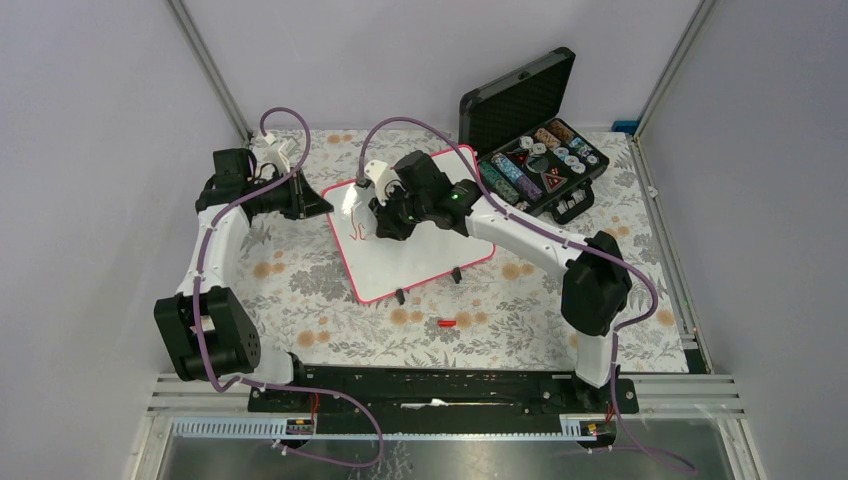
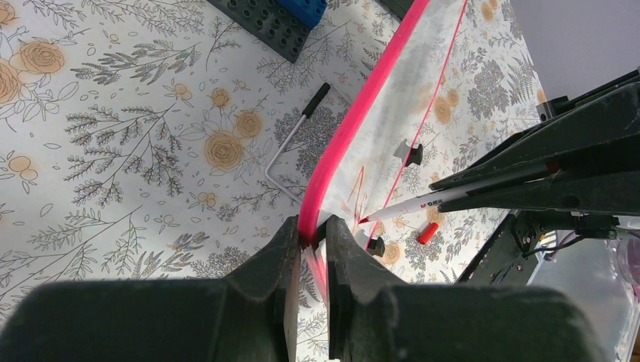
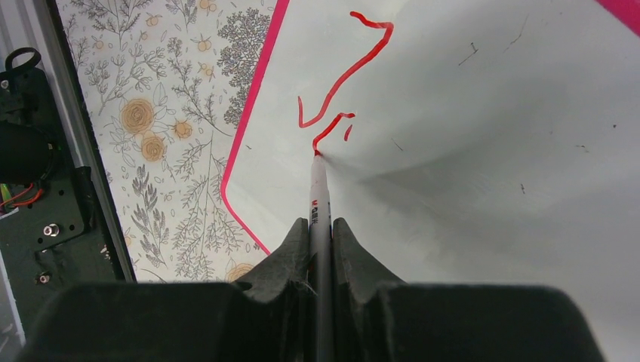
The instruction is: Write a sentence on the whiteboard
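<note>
The whiteboard (image 1: 425, 245) is held at a slant above the flowered table with its pink-red rim all round. My left gripper (image 1: 322, 200) is shut on the board's left rim, seen up close in the left wrist view (image 2: 312, 230). My right gripper (image 1: 378, 225) is shut on a white marker (image 3: 320, 188). The marker's red tip touches the board (image 3: 490, 151) near its left end. Of the sentence, only a few red strokes (image 3: 347, 75) show: one J-like curve, a short hook and a dot. The marker (image 2: 423, 204) and the board (image 2: 407, 105) also show in the left wrist view.
An open black case (image 1: 540, 160) with small parts stands at the back right, next to the board. The red marker cap (image 1: 446, 323) lies in front of the board. Two black clip feet (image 1: 400, 296) sit on its near edge. An L-shaped metal key (image 2: 290, 143) and a dark brick plate (image 2: 279, 19) lie beneath the board.
</note>
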`<state>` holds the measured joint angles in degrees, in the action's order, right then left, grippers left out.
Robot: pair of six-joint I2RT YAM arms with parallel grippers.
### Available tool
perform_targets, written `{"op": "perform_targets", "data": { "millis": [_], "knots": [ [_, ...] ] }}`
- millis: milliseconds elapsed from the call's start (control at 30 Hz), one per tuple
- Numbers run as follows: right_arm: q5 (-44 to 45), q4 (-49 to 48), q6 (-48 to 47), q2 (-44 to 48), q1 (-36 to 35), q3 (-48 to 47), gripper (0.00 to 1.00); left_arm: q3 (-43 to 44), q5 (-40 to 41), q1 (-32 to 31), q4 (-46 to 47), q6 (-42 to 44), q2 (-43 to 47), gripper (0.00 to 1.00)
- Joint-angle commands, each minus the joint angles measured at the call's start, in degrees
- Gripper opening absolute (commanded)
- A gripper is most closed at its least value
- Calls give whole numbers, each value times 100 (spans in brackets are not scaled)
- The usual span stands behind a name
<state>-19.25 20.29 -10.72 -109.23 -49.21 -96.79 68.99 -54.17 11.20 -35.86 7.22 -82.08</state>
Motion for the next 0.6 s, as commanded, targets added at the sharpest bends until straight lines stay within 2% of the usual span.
{"op": "perform_targets", "data": {
  "millis": [0,567],
  "knots": [
    [412,-63,-201,310,114,66,0,35,191,-68,316,280,175,0],
    [456,-35,-65,69,228,-489,0,37,179,-68,316,281,157,0]
  ]
}}
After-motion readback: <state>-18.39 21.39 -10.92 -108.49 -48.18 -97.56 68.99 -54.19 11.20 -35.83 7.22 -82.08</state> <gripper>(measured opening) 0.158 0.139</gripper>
